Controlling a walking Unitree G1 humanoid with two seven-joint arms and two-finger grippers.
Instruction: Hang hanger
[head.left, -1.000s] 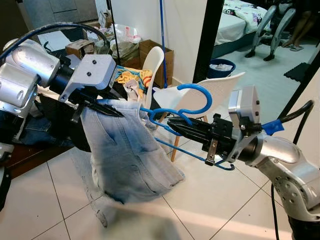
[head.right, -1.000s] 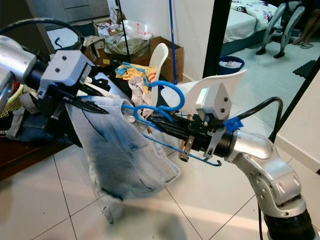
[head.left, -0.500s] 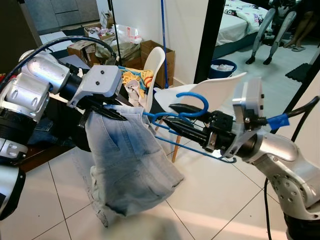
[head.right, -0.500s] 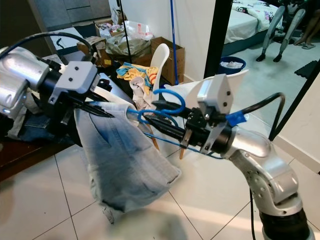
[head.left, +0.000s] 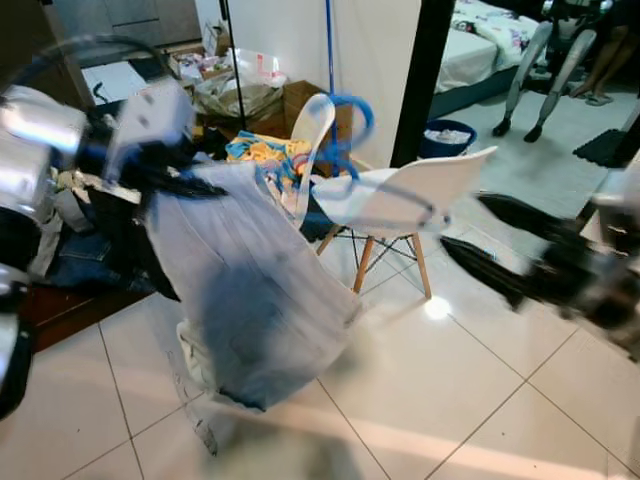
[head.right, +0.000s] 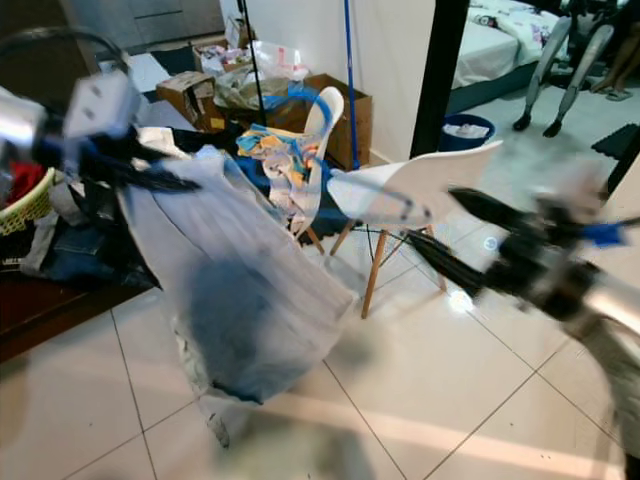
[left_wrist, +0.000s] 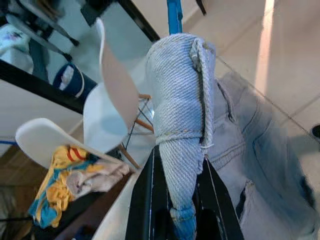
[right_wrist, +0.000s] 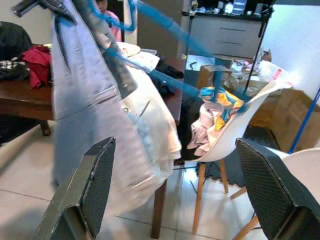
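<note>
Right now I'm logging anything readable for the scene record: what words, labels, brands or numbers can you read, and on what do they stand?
None can be read.
The plastic bag on the boxes shows red marks, too blurred to read.
The cardboard box by the wall shows no legible print.
The denim garment clamped in the left gripper carries no visible label.

Floor (head.left: 480, 400): glossy pale tiles, one bright light reflection. Two white moulded chairs (head.left: 400, 195) on wooden legs near a white wall (head.left: 370, 60). Cardboard boxes (head.right: 345, 115) against the wall. Black door frame (head.left: 420, 80) opens onto a bed (head.left: 480, 50). Dark wooden tabletop (right_wrist: 20, 97) with clothes.
</note>
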